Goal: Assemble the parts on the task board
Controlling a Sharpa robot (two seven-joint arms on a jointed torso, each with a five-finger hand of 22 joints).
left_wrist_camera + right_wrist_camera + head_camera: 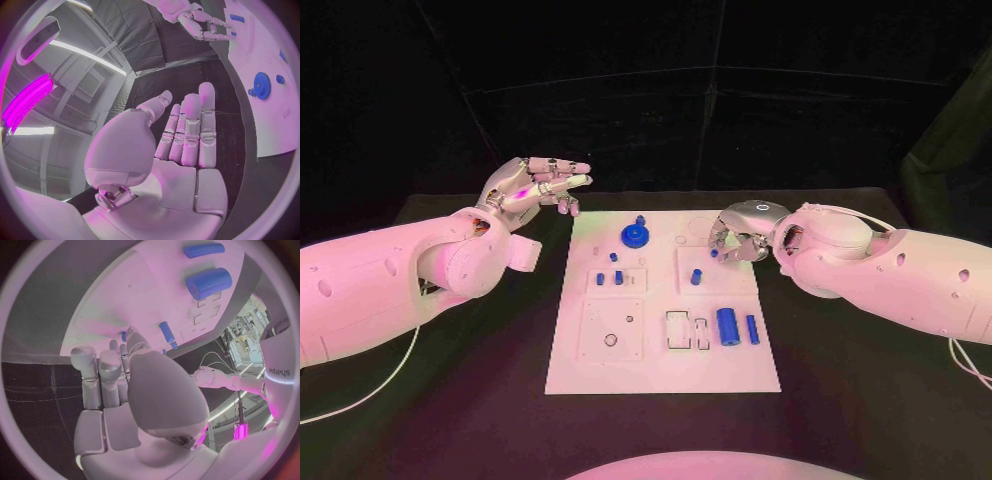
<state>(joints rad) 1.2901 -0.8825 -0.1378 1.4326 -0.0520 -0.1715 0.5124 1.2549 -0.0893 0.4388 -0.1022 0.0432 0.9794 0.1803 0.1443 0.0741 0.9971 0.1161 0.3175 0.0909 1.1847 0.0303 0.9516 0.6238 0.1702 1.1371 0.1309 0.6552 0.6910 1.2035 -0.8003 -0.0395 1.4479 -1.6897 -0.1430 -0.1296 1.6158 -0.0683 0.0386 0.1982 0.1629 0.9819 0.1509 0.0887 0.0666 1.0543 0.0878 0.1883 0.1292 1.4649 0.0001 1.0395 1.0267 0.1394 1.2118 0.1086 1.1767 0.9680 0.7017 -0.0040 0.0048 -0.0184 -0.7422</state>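
Note:
The white task board (661,345) lies in the middle of the black table. On it are a blue gear (635,236), several small blue pegs (613,257) and two blue cylinders (728,322). My left hand (538,185) hovers raised beyond the board's far left corner, fingers stretched out (187,130) and holding nothing. The gear (260,86) lies off to its side. My right hand (740,235) curls down over the board's far right part, fingertips parted near a small blue peg (714,253). The same peg (124,336) stands on the board below its fingertips. Both cylinders (209,282) lie nearer to me than this hand.
The board has empty recesses, a round one (612,340) and a rectangular one (678,330), near its front. Black table (848,400) surrounds the board on all sides. A white cable (358,400) trails under my left arm.

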